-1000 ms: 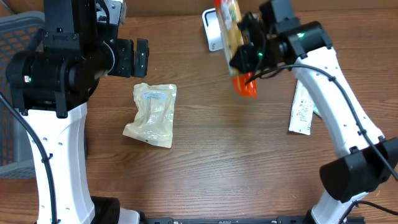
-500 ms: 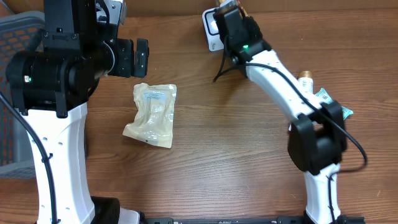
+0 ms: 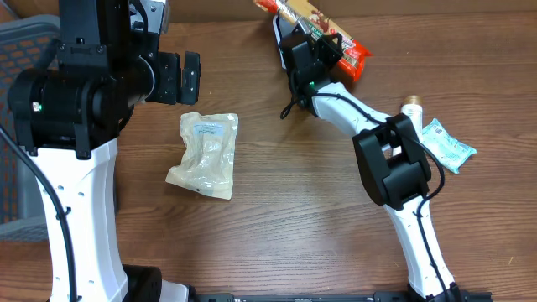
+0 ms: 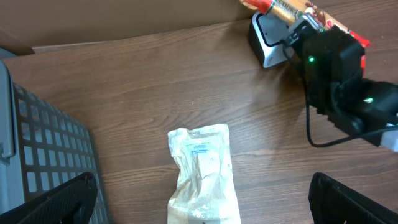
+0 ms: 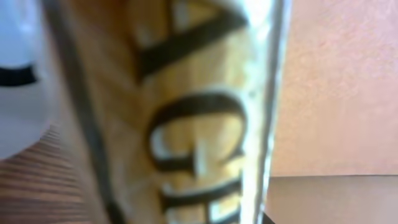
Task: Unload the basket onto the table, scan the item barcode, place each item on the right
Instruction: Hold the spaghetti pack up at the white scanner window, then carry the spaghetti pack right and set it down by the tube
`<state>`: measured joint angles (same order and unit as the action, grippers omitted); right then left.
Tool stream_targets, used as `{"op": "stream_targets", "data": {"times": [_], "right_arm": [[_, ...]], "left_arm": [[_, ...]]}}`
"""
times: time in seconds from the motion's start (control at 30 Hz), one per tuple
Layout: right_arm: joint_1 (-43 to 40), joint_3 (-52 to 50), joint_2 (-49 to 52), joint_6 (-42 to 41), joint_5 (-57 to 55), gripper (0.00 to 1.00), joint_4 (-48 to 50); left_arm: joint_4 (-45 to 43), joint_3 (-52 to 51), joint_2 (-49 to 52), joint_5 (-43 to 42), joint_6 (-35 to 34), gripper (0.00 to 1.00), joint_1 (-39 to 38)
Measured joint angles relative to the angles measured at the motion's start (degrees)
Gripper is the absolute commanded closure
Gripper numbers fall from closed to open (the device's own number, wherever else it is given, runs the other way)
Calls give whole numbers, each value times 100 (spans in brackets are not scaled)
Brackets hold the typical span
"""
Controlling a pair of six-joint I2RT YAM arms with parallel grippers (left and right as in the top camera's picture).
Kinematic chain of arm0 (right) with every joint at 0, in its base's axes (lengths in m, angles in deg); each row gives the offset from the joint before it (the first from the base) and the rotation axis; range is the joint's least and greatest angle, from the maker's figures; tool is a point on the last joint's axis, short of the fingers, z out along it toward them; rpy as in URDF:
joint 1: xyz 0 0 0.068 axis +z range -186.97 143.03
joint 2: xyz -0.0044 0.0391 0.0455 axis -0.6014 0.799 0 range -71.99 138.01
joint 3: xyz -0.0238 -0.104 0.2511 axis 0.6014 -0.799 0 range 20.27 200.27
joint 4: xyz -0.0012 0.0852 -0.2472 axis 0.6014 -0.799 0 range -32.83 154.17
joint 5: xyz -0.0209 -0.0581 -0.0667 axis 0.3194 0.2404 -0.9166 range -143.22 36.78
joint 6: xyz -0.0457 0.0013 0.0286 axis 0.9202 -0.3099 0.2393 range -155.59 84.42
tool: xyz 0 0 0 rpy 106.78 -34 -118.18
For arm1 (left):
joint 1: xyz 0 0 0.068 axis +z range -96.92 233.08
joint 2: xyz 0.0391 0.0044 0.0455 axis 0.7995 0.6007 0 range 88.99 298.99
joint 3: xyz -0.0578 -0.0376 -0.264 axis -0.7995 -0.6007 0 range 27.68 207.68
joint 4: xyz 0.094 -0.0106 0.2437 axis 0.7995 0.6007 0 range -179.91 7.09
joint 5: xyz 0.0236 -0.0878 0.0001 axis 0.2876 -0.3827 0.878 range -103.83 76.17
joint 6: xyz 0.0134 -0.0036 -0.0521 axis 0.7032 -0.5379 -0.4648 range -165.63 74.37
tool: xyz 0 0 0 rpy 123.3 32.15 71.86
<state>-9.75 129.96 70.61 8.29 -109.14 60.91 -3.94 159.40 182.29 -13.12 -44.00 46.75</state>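
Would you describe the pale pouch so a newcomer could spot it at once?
On the wooden table, look left of centre, toward the grey wire basket. The crumpled cream pouch with a pale blue label lies alone; the loose packet far right is teal.

Overhead straight down; left wrist shares pouch [image 3: 205,155]; right wrist against packet [image 5: 199,112].

A crumpled cream pouch [image 3: 205,155] with a pale-blue label lies flat on the wooden table [image 3: 277,226], near the left pincer [image 3: 183,77], on its base-ward side. A grey mesh basket [image 3: 18,50] sits outward of that pincer. Well apart from the right pincer [image 3: 312,52], a tan-capped bottle [image 3: 410,106] shows just beside a teal sachet [image 3: 445,144].
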Motion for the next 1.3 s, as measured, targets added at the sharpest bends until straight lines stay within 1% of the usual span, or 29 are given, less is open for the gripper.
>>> {"op": "stream_targets", "data": {"times": [0.3, 1.1, 1.17, 1.3], "right_arm": [[-17, 0, 234, 337, -245, 96, 109], [-20, 0, 120, 354, -671, 96, 133], [-20, 0, 37, 173, -684, 96, -61], [-24, 2, -136, -372, -612, 96, -1095]], "left_arm": [[0, 0, 0, 0, 0, 0, 0], [0, 0, 0, 0, 0, 0, 0], [0, 0, 0, 0, 0, 1, 0], [0, 0, 0, 0, 0, 0, 0]]}}
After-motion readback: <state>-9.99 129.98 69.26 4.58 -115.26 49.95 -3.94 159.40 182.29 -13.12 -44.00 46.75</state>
